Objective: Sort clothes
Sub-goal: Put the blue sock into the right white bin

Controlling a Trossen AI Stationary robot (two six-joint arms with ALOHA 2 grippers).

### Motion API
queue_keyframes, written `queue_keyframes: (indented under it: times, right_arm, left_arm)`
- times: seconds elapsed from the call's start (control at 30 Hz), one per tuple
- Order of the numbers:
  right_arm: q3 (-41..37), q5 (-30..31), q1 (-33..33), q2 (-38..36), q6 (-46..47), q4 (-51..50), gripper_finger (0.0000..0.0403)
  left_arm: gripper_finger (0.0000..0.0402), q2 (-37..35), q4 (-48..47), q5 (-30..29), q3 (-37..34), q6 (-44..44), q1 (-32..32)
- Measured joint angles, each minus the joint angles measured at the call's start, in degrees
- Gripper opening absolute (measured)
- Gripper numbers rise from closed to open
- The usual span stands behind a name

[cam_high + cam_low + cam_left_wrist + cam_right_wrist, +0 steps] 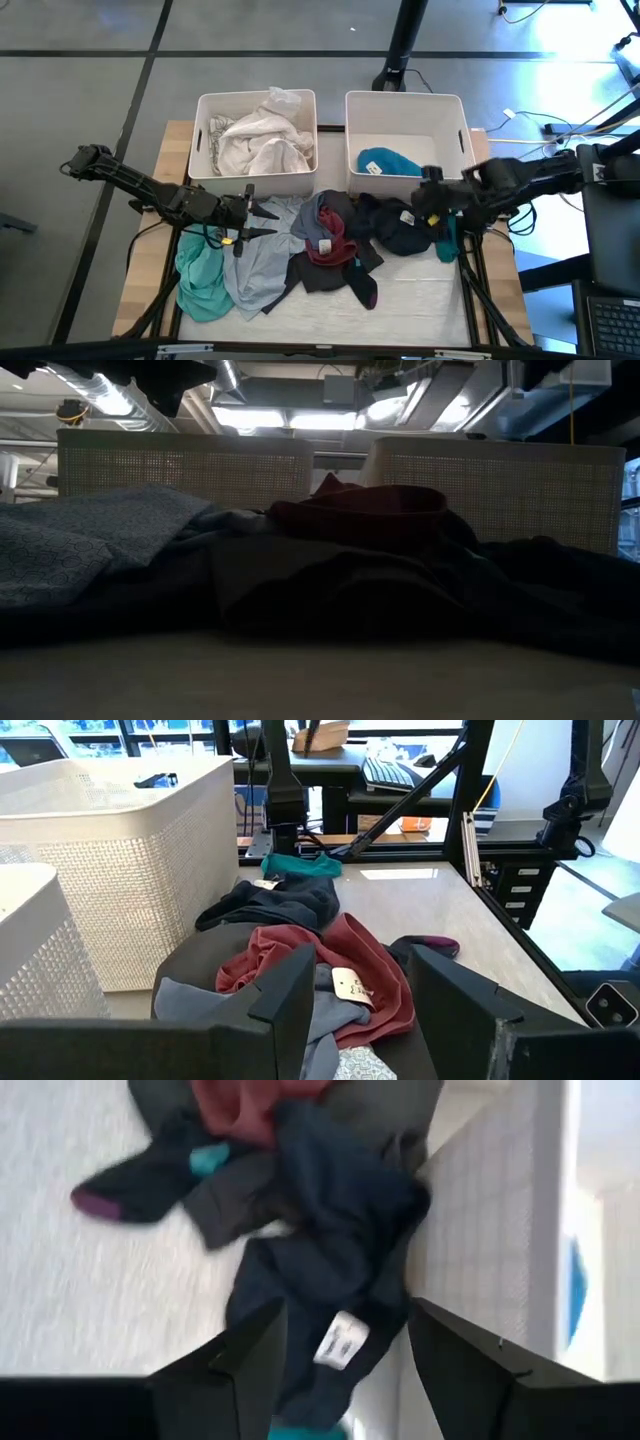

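Hovering released beside the right bin (405, 150), the right hand (432, 207) faces the dark garment (405, 232); the left hand (262, 214), also released, waits over the grey-blue cloth (262, 262).

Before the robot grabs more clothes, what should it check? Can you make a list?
1. Right gripper open: ok, nothing between its fingers.
2. Left gripper open: ok, empty, above the pale grey-blue garment.
3. Dark navy garment under the right gripper: ok.
4. Room in right bin: ok, only a bright blue garment inside.
5. Pile untangled: not ok, dark red garment overlaps the black ones.
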Motion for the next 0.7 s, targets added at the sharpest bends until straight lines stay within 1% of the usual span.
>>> queue_keyframes:
  times: [0.13,0.23,0.43,0.6,0.7]
  right_arm:
    - [-3.8,2.0,4.5,0.4,8.3,-2.2,0.0209]
    - [-8.7,0.0,6.1,0.3,13.7,-2.3,0.0209]
    - [-20.2,-6.8,7.5,0.3,20.7,-1.5,0.0209]
    - [-29.2,-14.8,7.5,0.3,24.4,2.5,0.0209]
    - [-33.6,-18.0,7.5,0.7,25.8,5.9,0.0209]
  left_arm:
    - [0.0153,0.0,0.0,0.0,0.0,-0.1,0.0]
    - [0.0153,0.0,0.0,0.0,0.0,-0.1,0.0]
    - [0.0153,0.0,0.0,0.0,0.0,0.0,0.0]
    - [0.0153,0.0,0.1,0.0,0.0,0.0,0.0]
    - [0.0153,0.0,0.2,0.0,0.0,0.0,0.0]
